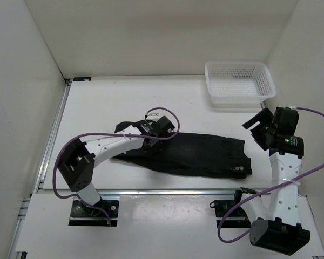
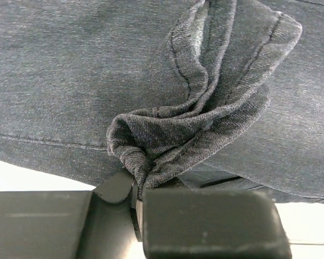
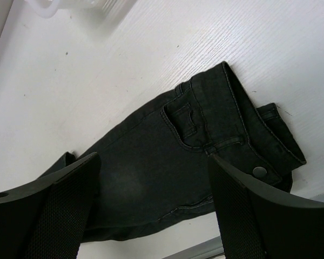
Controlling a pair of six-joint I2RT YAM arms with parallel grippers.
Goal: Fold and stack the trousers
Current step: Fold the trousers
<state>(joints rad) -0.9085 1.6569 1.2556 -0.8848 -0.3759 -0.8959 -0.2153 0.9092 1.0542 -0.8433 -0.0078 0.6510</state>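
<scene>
**Left gripper clamped on a bunch of cloth, right gripper hanging open**

The left gripper [image 2: 136,194] has its jaws closed tight on a crumpled wad of dark fabric, a seamed edge of the trousers [image 1: 200,156] gathered into a knot between the fingers. The trousers lie flat across the middle of the table [image 1: 124,102]. The waistband [image 3: 243,124] is at the right end near the right arm, and the legs run off to the left under the left arm. The right gripper [image 1: 257,128] hovers just beyond the waistband end with its jaws spread wide and nothing in them. The white mesh basket [image 1: 238,83] sits well apart at the far right corner.

From where I stand this looks like the lengthwise fold: the held end should be carried over toward the waistband. I'd want the left arm to lift just enough to clear the cloth beneath, travel straight along the legs, and lay the edge down square with the waistband before letting go. The bunched grip may drop a twisted hem, so the free right gripper could pin the waistband to stop the whole garment sliding.

I can't tell which part is pinched, a hem or a side fold, because the left arm covers that stretch from above. One metal button [image 3: 258,171] shows clearly, and the far leg ends are hidden.
</scene>
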